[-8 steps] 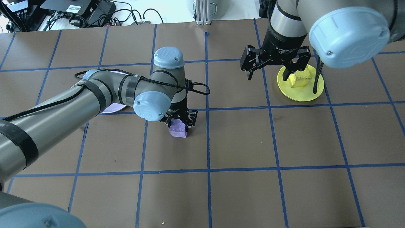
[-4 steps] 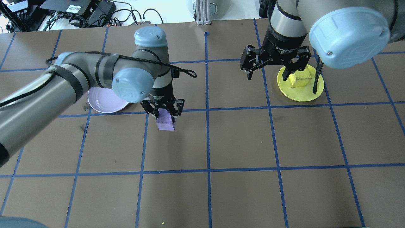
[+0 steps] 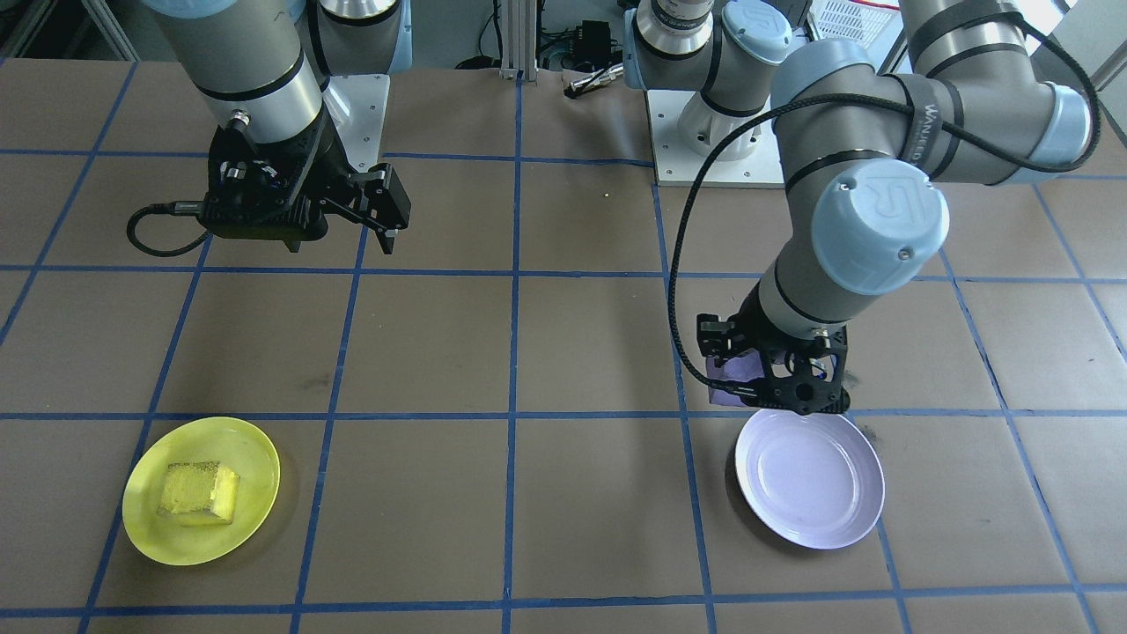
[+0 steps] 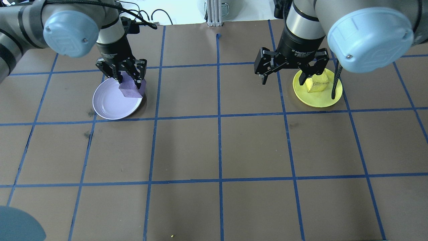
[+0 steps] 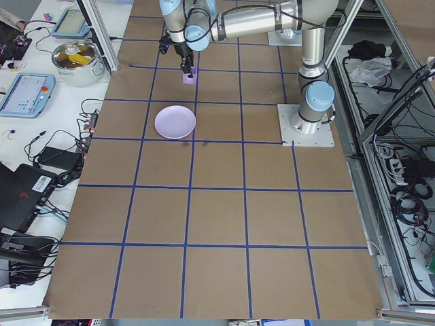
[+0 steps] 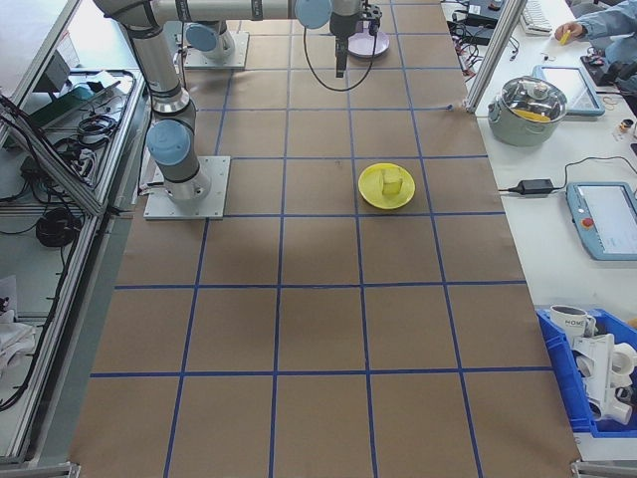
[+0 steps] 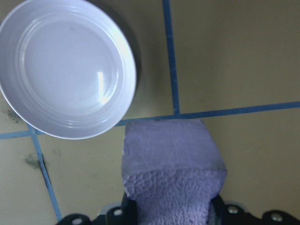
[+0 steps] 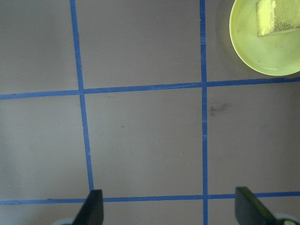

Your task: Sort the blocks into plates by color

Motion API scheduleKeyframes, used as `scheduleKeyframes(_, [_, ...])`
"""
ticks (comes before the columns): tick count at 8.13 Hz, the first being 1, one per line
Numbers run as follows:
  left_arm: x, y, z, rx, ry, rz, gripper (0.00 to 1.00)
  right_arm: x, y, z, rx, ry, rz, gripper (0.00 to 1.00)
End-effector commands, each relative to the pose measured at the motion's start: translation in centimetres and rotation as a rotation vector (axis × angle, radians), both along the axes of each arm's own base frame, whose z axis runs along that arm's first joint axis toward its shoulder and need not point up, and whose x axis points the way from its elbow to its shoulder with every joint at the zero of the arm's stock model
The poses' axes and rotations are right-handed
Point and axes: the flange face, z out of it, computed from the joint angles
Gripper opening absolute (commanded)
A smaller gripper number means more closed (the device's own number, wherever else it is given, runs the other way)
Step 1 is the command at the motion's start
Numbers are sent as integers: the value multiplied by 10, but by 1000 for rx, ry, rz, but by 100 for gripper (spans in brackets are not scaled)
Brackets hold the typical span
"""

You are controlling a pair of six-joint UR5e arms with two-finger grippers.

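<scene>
One rough, foam-like cube and two smooth, round, shallow plates lie on the brown table point(image 4: 214, 144) with its blue tape grid. The left hand point(image 4: 127, 75) is clamped on the purple block point(image 4: 130, 88), held in the air beside the lavender plate point(image 4: 110, 107). The right hand point(image 4: 290, 68) hangs spread wide and empty beside the yellow plate point(image 4: 322, 100), where the yellow block point(image 4: 317, 85) rests.
</scene>
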Motion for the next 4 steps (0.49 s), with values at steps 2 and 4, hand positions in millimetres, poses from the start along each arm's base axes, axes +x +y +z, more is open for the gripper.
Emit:
scheduleKeyframes(2, [84,-36,-19,-63,-9,25,0,0,2,0,6,2,2,100])
scheduleKeyframes(4, [89,-51,-45,-45,-6,31,0,0,2,0,6,3,0,100])
